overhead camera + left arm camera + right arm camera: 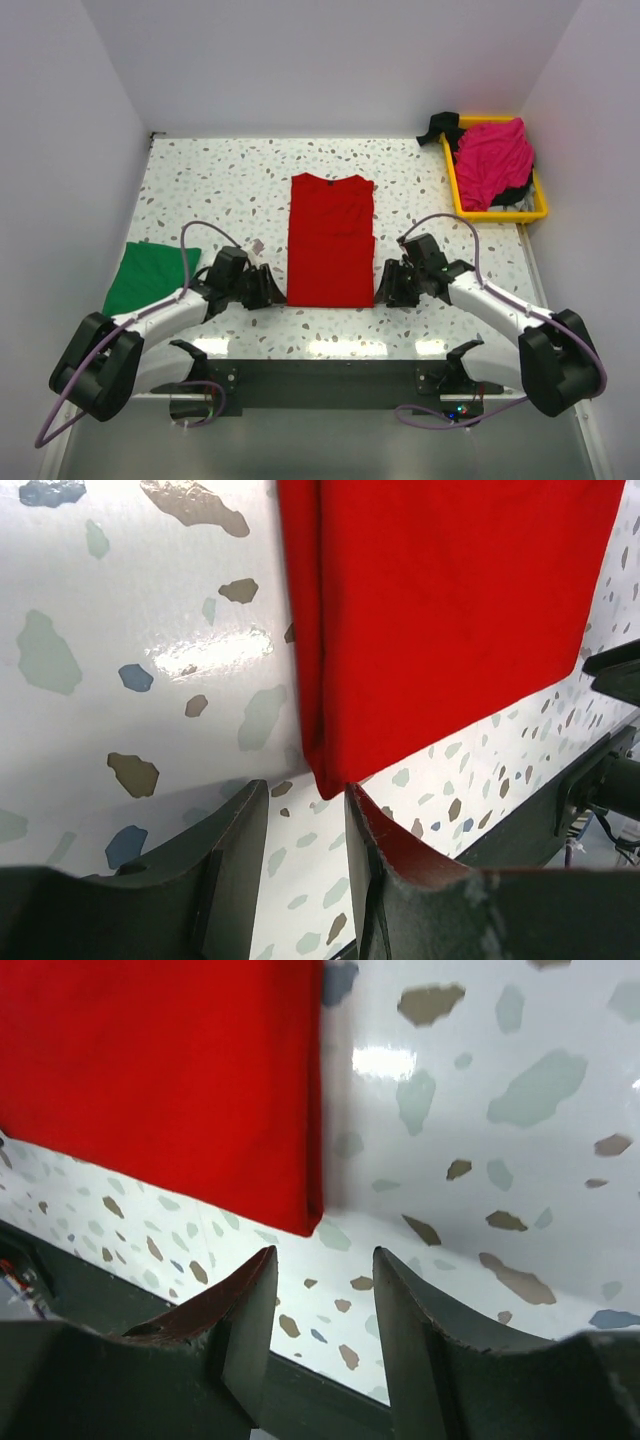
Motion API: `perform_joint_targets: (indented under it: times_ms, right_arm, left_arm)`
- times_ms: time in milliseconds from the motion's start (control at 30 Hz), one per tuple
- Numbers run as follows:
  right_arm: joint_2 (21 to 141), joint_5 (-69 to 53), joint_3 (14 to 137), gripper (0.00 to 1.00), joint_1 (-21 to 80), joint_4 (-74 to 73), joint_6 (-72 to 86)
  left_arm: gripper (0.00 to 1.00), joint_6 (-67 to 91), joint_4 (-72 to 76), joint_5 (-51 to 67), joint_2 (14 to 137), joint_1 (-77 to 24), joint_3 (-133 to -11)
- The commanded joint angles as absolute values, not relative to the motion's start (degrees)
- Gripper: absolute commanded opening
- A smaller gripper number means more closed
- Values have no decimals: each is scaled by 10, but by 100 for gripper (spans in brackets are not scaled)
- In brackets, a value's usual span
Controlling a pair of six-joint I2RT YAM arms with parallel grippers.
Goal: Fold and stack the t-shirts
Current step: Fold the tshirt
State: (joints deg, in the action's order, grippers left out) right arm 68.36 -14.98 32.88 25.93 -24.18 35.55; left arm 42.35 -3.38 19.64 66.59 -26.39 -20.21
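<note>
One red t-shirt point(331, 240), folded narrow, flat

yellow tray point(500, 214) on speckled table point(220, 180)

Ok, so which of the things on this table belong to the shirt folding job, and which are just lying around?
Part of the job:
red shirt, flat mid-table
green shirt, at the left edge
pink shirt, heaped at the far right

Just lying about:
yellow tray, holding the pink shirt
black cloth, at its far corner, kind unclear
</note>
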Motion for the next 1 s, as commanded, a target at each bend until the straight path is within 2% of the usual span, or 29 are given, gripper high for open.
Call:
perform_joint_targets:
  times_ms: [0, 233, 967]
  right_arm:
    - [690, -200, 300, 46, 261, -187, 388]
    - [701, -214, 276, 43, 260, -156, 403]
    - [700, -200, 261, 42, 261, -104, 439]
  left_arm:
    - [41, 424, 13, 214, 659, -265, -195]
    - [41, 433, 40, 224, 654, -266, -187]
    - [36, 441, 63, 207, 703, -284, -179]
